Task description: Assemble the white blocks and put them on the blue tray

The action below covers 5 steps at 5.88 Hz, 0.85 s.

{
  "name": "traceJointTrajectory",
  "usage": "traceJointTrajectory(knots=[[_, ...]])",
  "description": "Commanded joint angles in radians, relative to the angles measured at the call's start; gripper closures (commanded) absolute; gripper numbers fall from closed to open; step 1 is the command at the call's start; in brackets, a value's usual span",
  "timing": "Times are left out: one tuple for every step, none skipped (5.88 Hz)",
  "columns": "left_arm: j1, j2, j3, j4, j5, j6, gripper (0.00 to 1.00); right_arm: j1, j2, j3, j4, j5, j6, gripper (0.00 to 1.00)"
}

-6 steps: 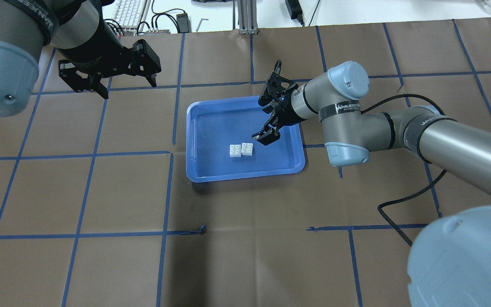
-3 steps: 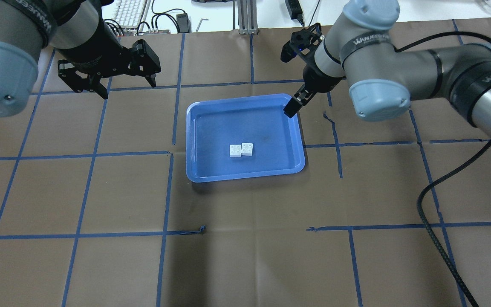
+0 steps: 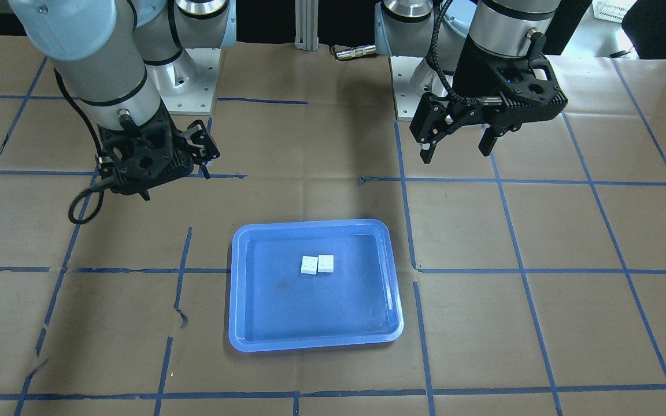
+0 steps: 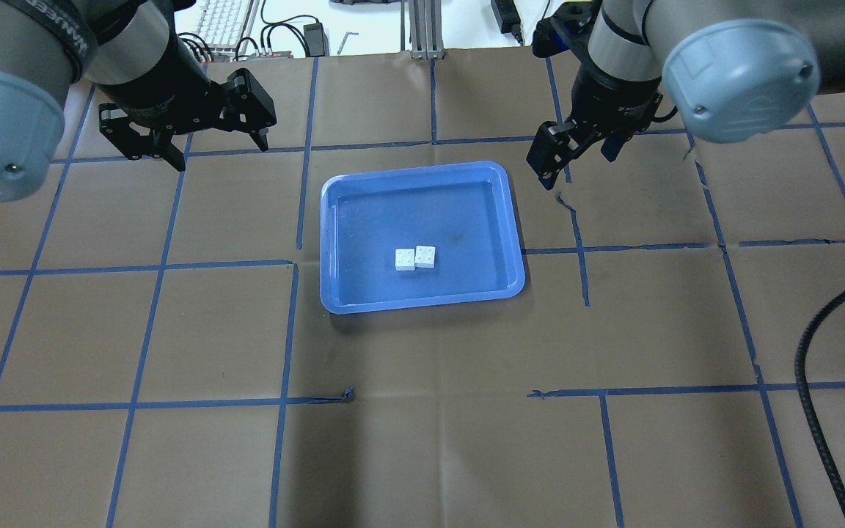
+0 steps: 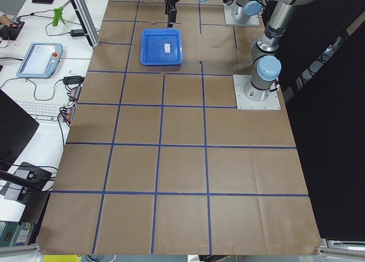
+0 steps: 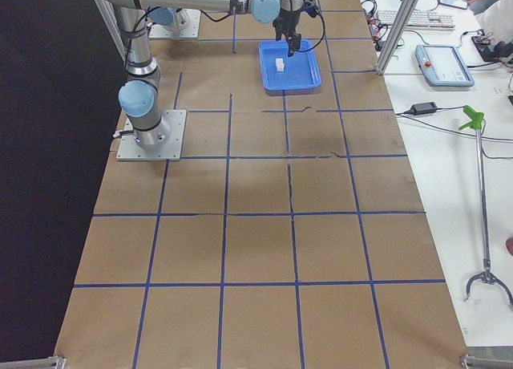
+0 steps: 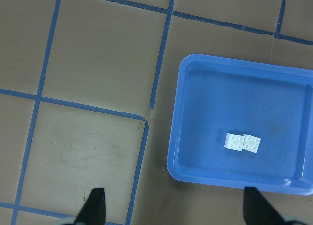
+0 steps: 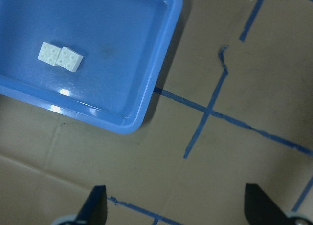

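Observation:
Two white blocks (image 4: 405,259) (image 4: 425,257) lie side by side, touching, studs up, in the middle of the blue tray (image 4: 422,209). They also show in the front view (image 3: 309,265) (image 3: 325,263), the left wrist view (image 7: 234,141) and the right wrist view (image 8: 69,59). I cannot tell whether they are joined. My left gripper (image 4: 218,150) is open and empty, above the table to the far left of the tray. My right gripper (image 4: 575,163) is open and empty, just off the tray's far right corner.
Brown paper with a blue tape grid covers the table. A keyboard (image 4: 224,18) and cables lie beyond the far edge, and an aluminium post (image 4: 422,29) stands there. The right arm's black cable (image 4: 818,411) hangs at the near right.
My right gripper has drawn back from just beside the blocks over the tray, up and away to the tray's far right corner. The blocks and the left arm have not moved.

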Motion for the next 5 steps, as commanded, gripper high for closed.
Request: traceJointTrajectory(knots=[[0.000,0.000,0.000,0.003,-0.002,0.000,0.01,-0.030,-0.094,-0.027,0.124,-0.030,0.180,0.00],[0.000,0.000,0.000,0.003,0.000,0.000,0.01,-0.041,-0.104,-0.027,0.125,-0.029,0.191,0.00],[0.000,0.000,0.000,0.001,-0.002,-0.001,0.01,-0.057,-0.105,-0.025,0.126,-0.027,0.191,0.00],[0.000,0.000,0.000,0.001,0.000,0.000,0.01,-0.067,-0.105,-0.025,0.125,-0.026,0.191,0.00],[0.000,0.002,0.000,-0.005,0.000,0.000,0.01,-0.070,-0.107,-0.025,0.126,-0.026,0.191,0.00]])
